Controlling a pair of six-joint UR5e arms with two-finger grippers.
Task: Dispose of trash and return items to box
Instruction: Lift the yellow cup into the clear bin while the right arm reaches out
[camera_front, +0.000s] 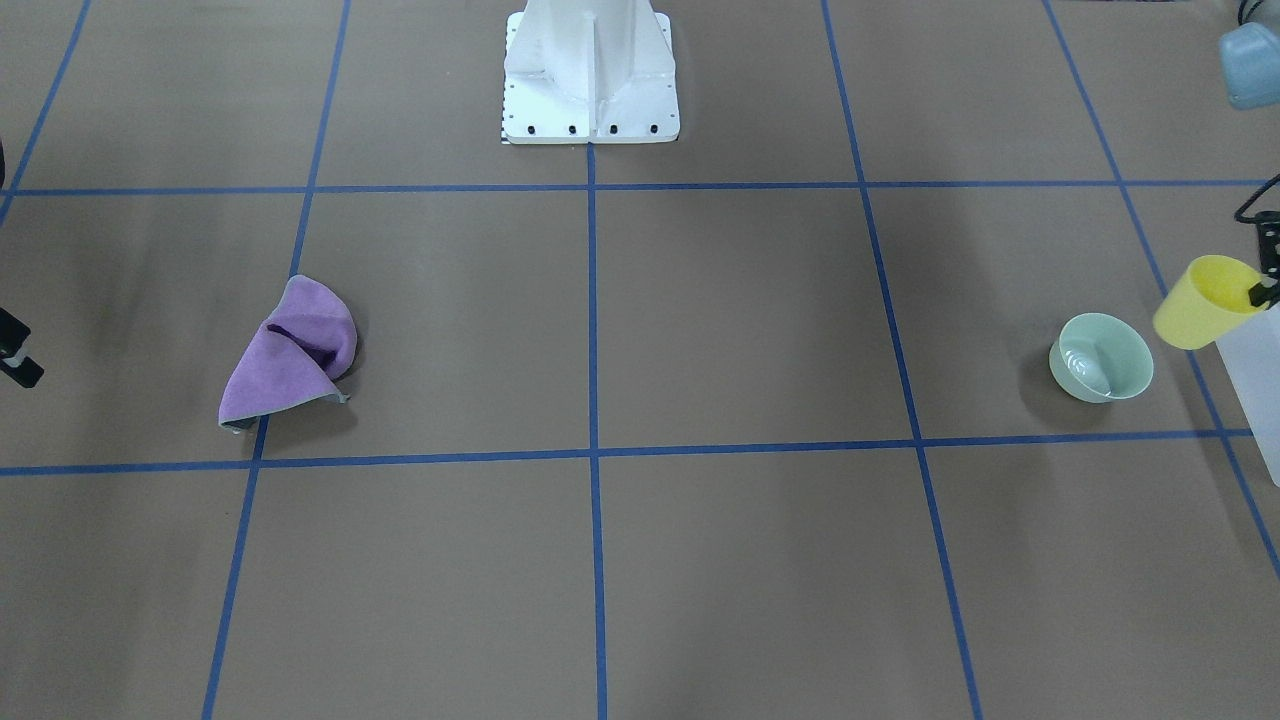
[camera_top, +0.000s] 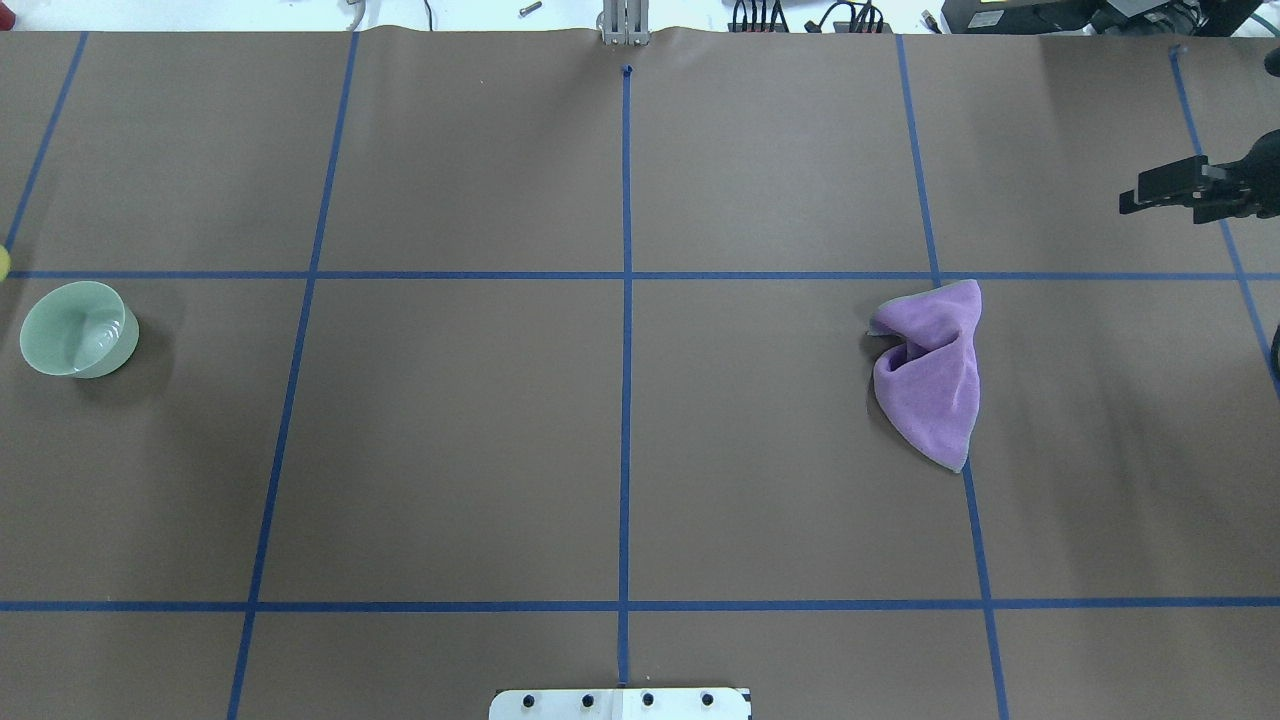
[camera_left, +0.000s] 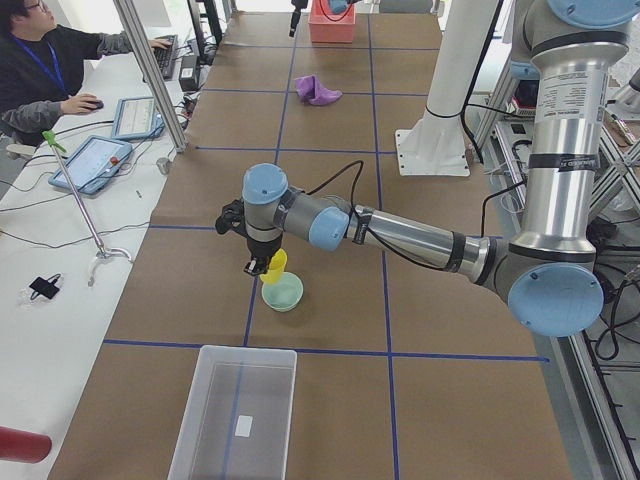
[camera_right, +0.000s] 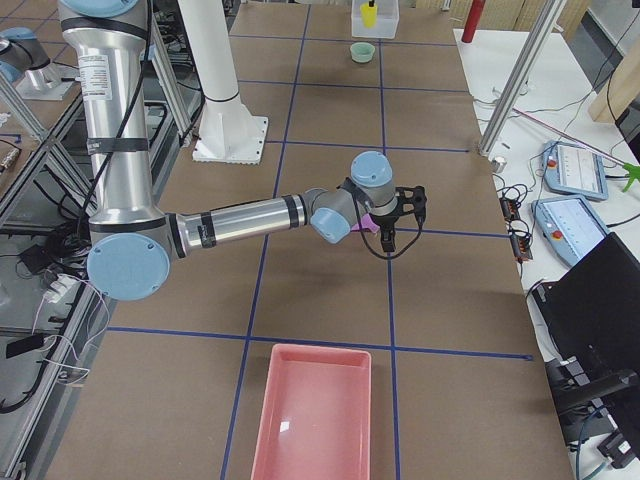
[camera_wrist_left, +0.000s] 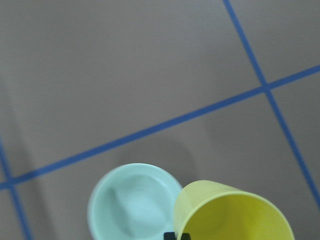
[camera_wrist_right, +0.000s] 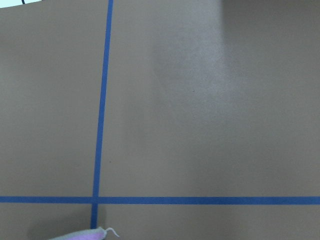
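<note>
Left gripper pinches yellow cup rim; cup tilted, raised beside green bowl near worktop's left edge. Clear box just beyond, toward that edge. Right gripper aperture: cannot tell.

Bowl L, cloth R

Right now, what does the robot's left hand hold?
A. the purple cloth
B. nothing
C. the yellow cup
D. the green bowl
C: the left hand grips the rim of the tilted yellow cup, and no hand is on the green bowl.
</note>
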